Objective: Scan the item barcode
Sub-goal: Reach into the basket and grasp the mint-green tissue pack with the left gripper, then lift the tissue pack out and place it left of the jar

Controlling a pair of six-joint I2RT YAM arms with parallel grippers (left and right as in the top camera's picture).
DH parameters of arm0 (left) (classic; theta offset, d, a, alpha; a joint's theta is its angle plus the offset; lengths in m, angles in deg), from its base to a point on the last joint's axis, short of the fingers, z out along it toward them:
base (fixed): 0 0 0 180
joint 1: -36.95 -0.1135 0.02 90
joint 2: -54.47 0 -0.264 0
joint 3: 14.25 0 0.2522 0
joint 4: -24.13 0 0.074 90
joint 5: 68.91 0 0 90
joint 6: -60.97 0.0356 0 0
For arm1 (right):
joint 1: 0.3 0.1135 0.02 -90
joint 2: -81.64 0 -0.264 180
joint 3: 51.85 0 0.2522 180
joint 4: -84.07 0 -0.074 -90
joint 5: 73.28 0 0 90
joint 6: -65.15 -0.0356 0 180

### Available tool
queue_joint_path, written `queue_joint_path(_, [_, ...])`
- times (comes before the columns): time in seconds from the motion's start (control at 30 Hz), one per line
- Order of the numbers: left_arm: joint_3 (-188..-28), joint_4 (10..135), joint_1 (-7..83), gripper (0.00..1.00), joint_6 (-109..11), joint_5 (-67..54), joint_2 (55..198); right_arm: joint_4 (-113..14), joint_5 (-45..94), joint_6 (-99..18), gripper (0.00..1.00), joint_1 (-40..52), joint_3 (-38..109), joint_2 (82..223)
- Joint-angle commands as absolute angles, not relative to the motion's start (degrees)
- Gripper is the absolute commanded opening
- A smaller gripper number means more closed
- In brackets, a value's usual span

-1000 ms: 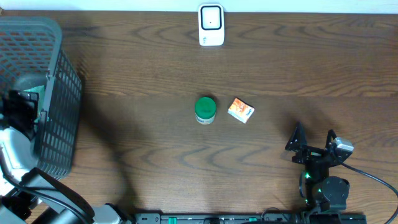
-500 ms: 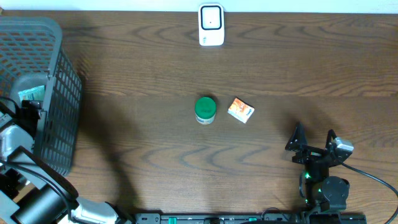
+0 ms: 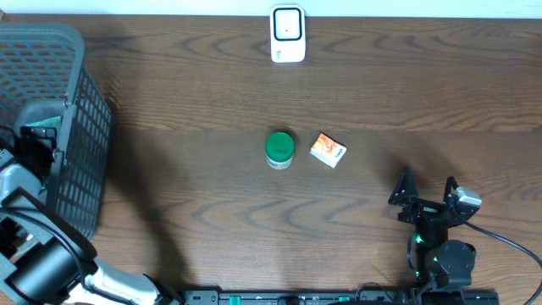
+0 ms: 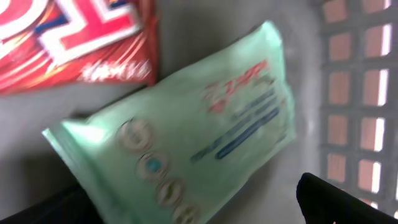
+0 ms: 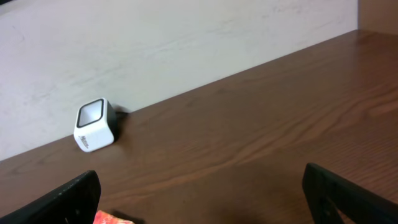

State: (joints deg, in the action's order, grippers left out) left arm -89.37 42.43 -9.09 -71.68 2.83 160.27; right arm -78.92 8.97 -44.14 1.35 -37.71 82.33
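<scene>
My left gripper (image 3: 35, 146) reaches down into the grey mesh basket (image 3: 80, 102) at the table's left edge. In the left wrist view the left gripper (image 4: 193, 208) is open, hovering over a pale green packet (image 4: 205, 118) that lies flat on the basket floor. A red packet (image 4: 74, 37) lies beside it. No barcode shows. The white scanner (image 3: 287, 34) stands at the far middle of the table, and the right wrist view shows the scanner (image 5: 94, 126) too. My right gripper (image 3: 428, 188) rests open at the near right, with nothing between its fingers.
A green-lidded jar (image 3: 279, 149) and a small orange box (image 3: 328, 150) sit at the table's centre. The orange box (image 5: 112, 218) peeks in at the bottom of the right wrist view. The basket wall (image 4: 357, 93) rises close to the left gripper.
The left arm has shifted a little inside the basket. The right arm and the things on the table have not moved.
</scene>
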Motion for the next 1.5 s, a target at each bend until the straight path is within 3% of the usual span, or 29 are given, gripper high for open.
queue_joint_path(0.0, [-85.87,43.41,-9.25,0.98,-72.47,3.0,169.41,-78.72,8.23,-44.51,0.99,1.72,-37.78,82.02])
queue_joint_path(0.2, [-85.87,40.57,-8.72,0.97,-72.43,-1.43,174.57,-78.72,8.23,-44.51,0.99,1.72,-37.78,82.02])
queue_joint_path(0.27, [-85.87,40.81,-8.22,0.77,-72.18,-1.43,175.4,-78.72,8.23,-44.51,0.99,1.72,-37.78,82.02])
queue_joint_path(0.43, [-85.87,42.21,-6.6,0.11,-69.54,-1.46,175.57,-78.72,8.23,-44.51,0.99,1.72,-37.78,82.02])
queue_joint_path(0.47, [-85.87,42.74,-6.45,0.08,-69.56,-1.46,175.57,-78.72,8.23,-44.51,0.99,1.72,-37.78,82.02])
queue_joint_path(0.7, [-86.05,46.74,-7.19,0.07,-69.56,-1.5,170.94,-78.72,8.23,-44.51,0.99,1.72,-37.78,82.02])
queue_joint_path(1.17, [-86.35,51.7,-12.41,0.07,-68.56,-0.1,127.99,-78.72,8.23,-44.51,0.99,1.72,-37.78,82.02])
queue_joint_path(1.47, [-87.97,52.35,-13.25,0.07,-70.81,-1.46,119.31,-78.72,8.23,-44.51,0.99,1.72,-37.78,82.02])
